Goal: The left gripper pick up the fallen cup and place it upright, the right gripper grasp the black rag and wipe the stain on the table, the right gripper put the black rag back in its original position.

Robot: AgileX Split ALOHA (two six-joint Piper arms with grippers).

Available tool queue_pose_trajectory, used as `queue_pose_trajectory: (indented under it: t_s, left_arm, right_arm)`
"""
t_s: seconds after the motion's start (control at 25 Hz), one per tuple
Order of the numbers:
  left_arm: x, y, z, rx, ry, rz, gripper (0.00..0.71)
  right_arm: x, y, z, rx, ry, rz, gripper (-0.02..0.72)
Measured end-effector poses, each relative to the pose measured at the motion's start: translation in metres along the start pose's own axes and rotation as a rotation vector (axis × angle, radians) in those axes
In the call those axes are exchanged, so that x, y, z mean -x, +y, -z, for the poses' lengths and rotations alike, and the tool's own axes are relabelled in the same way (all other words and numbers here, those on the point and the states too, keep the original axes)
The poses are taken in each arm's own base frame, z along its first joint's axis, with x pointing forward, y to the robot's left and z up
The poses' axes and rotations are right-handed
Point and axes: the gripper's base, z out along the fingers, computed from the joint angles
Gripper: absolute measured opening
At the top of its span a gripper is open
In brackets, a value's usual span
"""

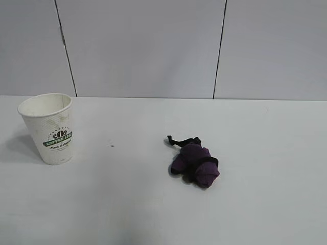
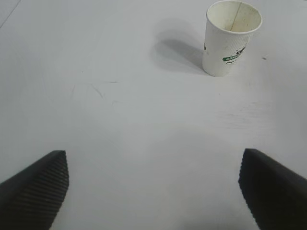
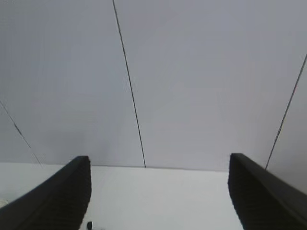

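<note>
The white paper cup (image 1: 51, 127) with its green band stands upright at the left of the table (image 1: 153, 214), rim up. In the left wrist view the cup (image 2: 230, 40) is far ahead of my left gripper (image 2: 153, 191), which is open with only bare tabletop between its fingers. The dark rag (image 1: 195, 162), bunched up with a black strap, lies right of the table's middle. My right gripper (image 3: 158, 191) is open and empty, facing the back wall above the table's far part. The stain is out of view. Neither arm appears in the exterior view.
A tiny lone dark speck (image 1: 111, 145) lies between cup and rag. A grey panelled wall (image 1: 153, 46) closes the table's back edge. A small dark object (image 3: 89, 225) pokes into the right wrist view by one finger.
</note>
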Motion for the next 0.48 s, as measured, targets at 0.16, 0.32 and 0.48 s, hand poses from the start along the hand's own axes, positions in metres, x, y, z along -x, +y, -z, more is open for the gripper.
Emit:
queue_pose_trajectory:
  t_s: [0.16, 0.32, 0.48]
  left_arm:
    - [0.0, 0.0, 0.0, 0.0, 0.0, 0.0, 0.694]
    - [0.0, 0.0, 0.0, 0.0, 0.0, 0.0, 0.694]
    - [0.0, 0.0, 0.0, 0.0, 0.0, 0.0, 0.694]
  right_arm:
    - [-0.053, 0.018, 0.048, -0.026, -0.04, 0.019, 0.547]
    - [-0.118, 0.02, 0.039, -0.03, 0.005, -0.004, 0.547]
    - [-0.184, 0.008, 0.003, -0.021, 0.151, -0.048, 0.547]
